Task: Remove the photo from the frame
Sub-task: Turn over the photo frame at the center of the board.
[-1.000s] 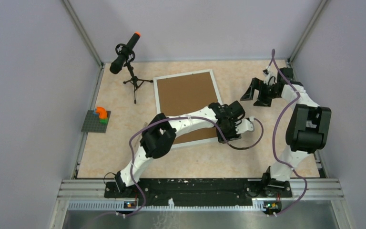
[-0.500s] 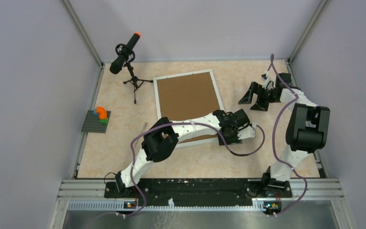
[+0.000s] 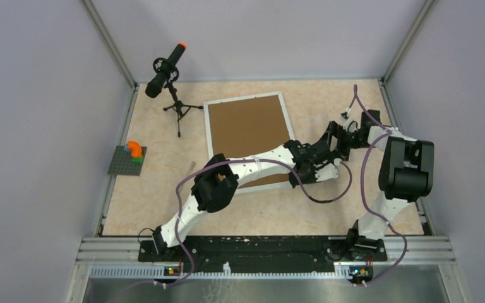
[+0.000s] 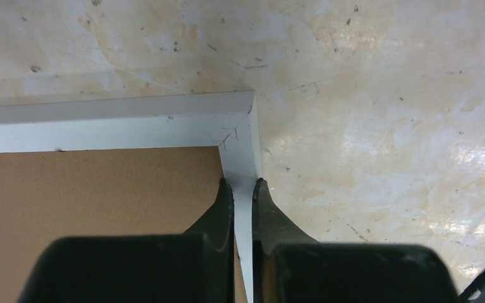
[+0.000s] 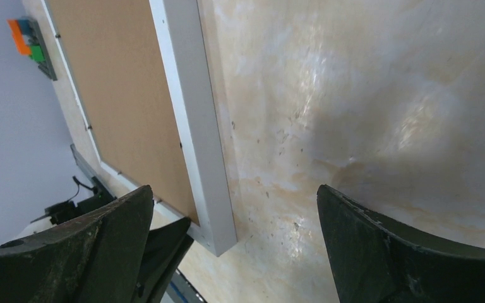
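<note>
The white frame (image 3: 247, 98) lies face down on the table, its brown backing board (image 3: 249, 129) up. The photo is hidden beneath that board. My left gripper (image 3: 304, 166) is shut on the frame's near border close to the near right corner. In the left wrist view the two black fingertips pinch the thin white strip (image 4: 246, 158), with the left gripper (image 4: 243, 183) just behind the mitred corner. My right gripper (image 3: 329, 140) hangs wide open beside the frame's right edge. In the right wrist view the right gripper (image 5: 234, 189) straddles the frame (image 5: 186, 95) corner and bare table.
A black microphone with an orange tip (image 3: 164, 69) stands on a small tripod (image 3: 178, 110) at the back left. A grey baseplate with coloured bricks (image 3: 128, 159) lies at the left edge. Walls and metal rails enclose the table.
My left gripper was half open over the frame's near right corner and has shut on its border. The right arm has swung left and nearer, up to the frame's right edge.
</note>
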`<state>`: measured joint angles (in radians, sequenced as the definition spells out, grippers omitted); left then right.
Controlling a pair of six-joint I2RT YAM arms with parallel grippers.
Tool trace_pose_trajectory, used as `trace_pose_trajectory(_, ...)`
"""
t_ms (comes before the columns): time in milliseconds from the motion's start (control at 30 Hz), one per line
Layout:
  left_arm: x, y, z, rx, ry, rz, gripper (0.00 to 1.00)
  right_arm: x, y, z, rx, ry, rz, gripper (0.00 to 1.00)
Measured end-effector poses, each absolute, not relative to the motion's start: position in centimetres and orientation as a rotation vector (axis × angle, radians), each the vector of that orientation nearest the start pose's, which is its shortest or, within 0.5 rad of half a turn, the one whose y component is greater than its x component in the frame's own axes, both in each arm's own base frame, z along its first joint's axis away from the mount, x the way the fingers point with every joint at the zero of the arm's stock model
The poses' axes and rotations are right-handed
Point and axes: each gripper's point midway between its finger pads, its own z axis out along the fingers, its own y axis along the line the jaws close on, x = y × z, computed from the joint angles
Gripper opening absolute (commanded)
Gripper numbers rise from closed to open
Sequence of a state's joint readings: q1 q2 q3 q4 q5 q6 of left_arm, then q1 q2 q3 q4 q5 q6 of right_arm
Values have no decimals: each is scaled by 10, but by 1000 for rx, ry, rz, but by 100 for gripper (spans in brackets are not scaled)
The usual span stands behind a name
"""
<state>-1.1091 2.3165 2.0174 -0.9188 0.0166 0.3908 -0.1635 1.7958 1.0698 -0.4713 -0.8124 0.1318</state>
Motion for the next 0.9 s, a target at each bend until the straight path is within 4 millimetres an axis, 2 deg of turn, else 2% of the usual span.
trace_pose_trajectory(233,234,-433,48,1947,2081,-202,0,324,94,51,186,2589,1254,96)
trace_pose_trajectory(367,241,-445,70,1918,2022,-225,0,317,110,51,172,2580,1391,94)
trace_pose_trajectory(467,243,-447,78,1906,2006,-233,1,310,122,50,174,2573,1509,93)
trace_pose_trajectory(500,243,-447,79,1907,2002,-233,13,308,125,50,176,2569,1549,93)
trace_pose_trajectory(567,244,-447,80,1908,1997,-229,44,303,130,50,188,2564,1609,93)
trace_pose_trajectory(600,245,-446,79,1912,1994,-224,53,301,131,50,191,2564,1620,93)
trace_pose_trajectory(633,245,-445,78,1918,1989,-219,57,299,132,50,195,2564,1629,93)
trace_pose_trajectory(833,236,-417,54,1964,2070,-165,56,297,133,51,204,2566,1630,93)
trace_pose_trajectory(900,234,-408,47,1959,2116,-151,59,297,133,51,198,2570,1616,93)
